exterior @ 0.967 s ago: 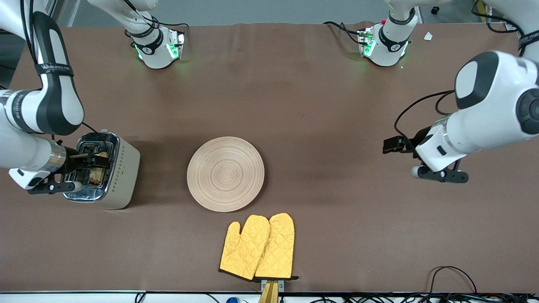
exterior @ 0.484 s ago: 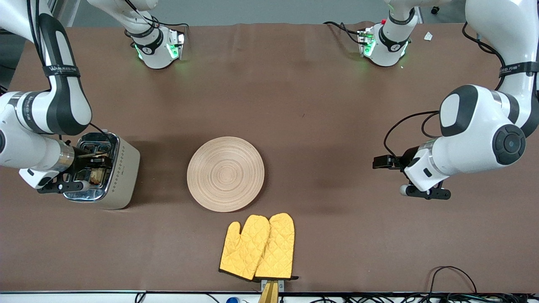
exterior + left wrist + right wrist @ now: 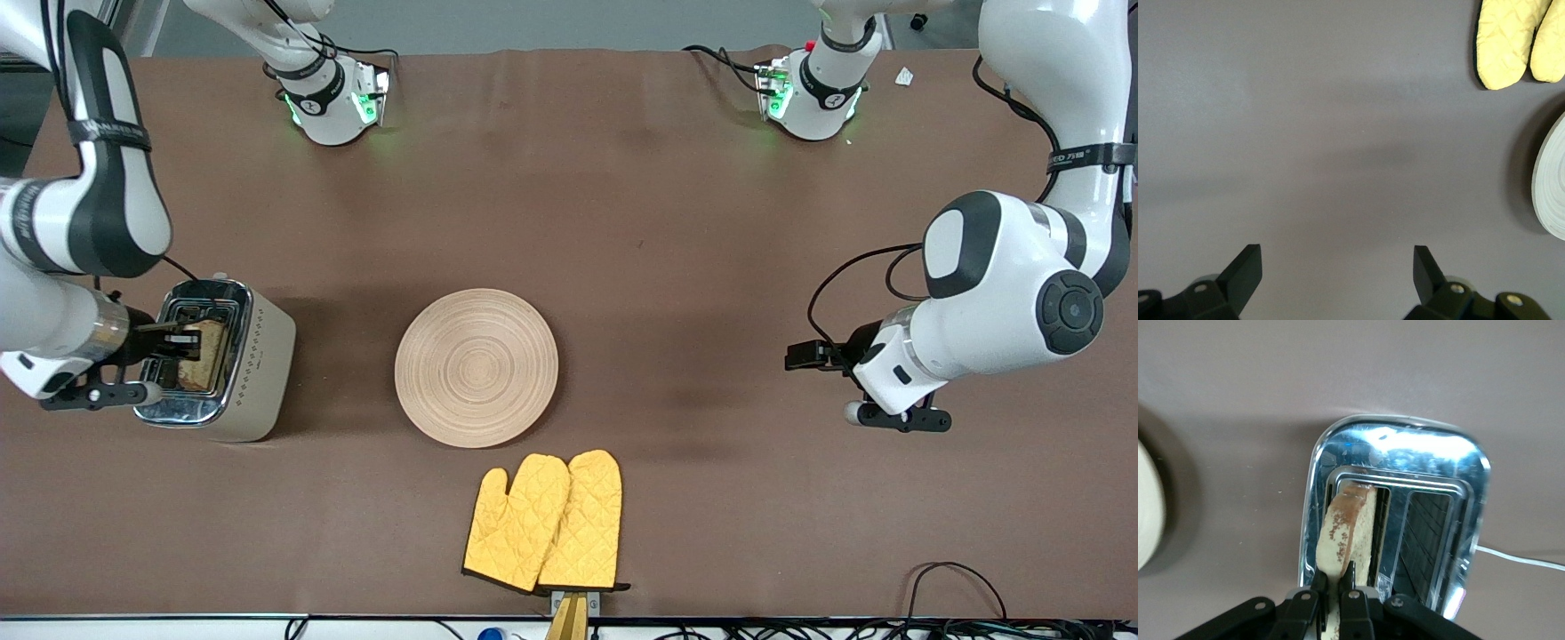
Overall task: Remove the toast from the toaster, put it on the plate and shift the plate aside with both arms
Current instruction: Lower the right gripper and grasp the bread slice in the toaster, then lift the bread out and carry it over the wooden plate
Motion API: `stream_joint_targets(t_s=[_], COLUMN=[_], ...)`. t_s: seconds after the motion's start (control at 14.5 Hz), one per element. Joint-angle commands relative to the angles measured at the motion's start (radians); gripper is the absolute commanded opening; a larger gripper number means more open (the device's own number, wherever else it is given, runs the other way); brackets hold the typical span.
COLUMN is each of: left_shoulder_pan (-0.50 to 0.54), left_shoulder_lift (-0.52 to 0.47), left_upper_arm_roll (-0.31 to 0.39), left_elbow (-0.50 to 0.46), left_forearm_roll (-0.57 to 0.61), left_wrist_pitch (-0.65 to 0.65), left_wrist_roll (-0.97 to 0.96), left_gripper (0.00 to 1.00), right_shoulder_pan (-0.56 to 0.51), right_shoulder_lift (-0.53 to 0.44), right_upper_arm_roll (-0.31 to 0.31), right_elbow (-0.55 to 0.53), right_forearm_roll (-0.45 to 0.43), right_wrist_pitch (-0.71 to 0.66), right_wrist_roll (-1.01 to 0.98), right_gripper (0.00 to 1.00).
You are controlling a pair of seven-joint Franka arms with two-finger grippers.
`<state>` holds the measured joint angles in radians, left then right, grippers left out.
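Right gripper (image 3: 1331, 597) is over the toaster (image 3: 233, 360) at the right arm's end of the table, fingers pinched tight on the toast (image 3: 1346, 533). In the right wrist view the slice stands on edge between the two fingers, its near edge clamped and the rest reaching away from the gripper, partly raised out of one slot. The second slot beside it shows only its wire grid. In the front view the toast (image 3: 205, 354) shows as a tan-brown piece over the chrome top, just past the black fingertips of the right gripper (image 3: 182, 342).

Plate (image 3: 476, 367) lies flat on the brown table (image 3: 622, 178) around the middle, between the toaster and the left arm, well apart from both grippers. Yellow oven mitts (image 3: 544, 520) lie side by side nearer the front camera than the plate, close to its rim but not touching.

Left gripper (image 3: 1338, 273) waits over bare table toward the left arm's end, fingers spread wide, nothing between them. Left wrist view catches the plate (image 3: 1551, 183) rim and the mitt (image 3: 1515, 40) tips at its edge
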<state>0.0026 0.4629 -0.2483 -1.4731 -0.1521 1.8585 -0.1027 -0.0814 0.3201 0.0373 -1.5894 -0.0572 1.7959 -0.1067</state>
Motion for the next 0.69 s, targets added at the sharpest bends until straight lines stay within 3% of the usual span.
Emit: stream_joint_targets(t_s=[0.0, 0.41, 0.62], left_shoulder_pan=[0.011, 0.016, 0.017], left_shoulder_lift=[0.013, 0.019, 0.019], left_upper_arm_roll=[-0.003, -0.003, -0.003], left_elbow=[0.013, 0.011, 0.013], left_forearm_roll=[-0.014, -0.015, -0.015], left_wrist_pitch=[0.011, 0.011, 0.013], left_wrist_roll=[-0.003, -0.002, -0.002], left_gripper=[1.00, 1.00, 1.00], right_shoulder_pan=[0.008, 0.184, 0.251], right_shoulder_lift=[-0.019, -0.052, -0.035], right_upper_arm_roll=[0.010, 0.012, 0.012], right_elbow=[0.138, 0.134, 0.077], right_forearm_roll=[-0.009, 0.003, 0.158], right_wrist_pitch=[-0.139, -0.164, -0.068], right_wrist_roll=[0.002, 0.269, 0.462], right_gripper=[0.00, 0.00, 0.00])
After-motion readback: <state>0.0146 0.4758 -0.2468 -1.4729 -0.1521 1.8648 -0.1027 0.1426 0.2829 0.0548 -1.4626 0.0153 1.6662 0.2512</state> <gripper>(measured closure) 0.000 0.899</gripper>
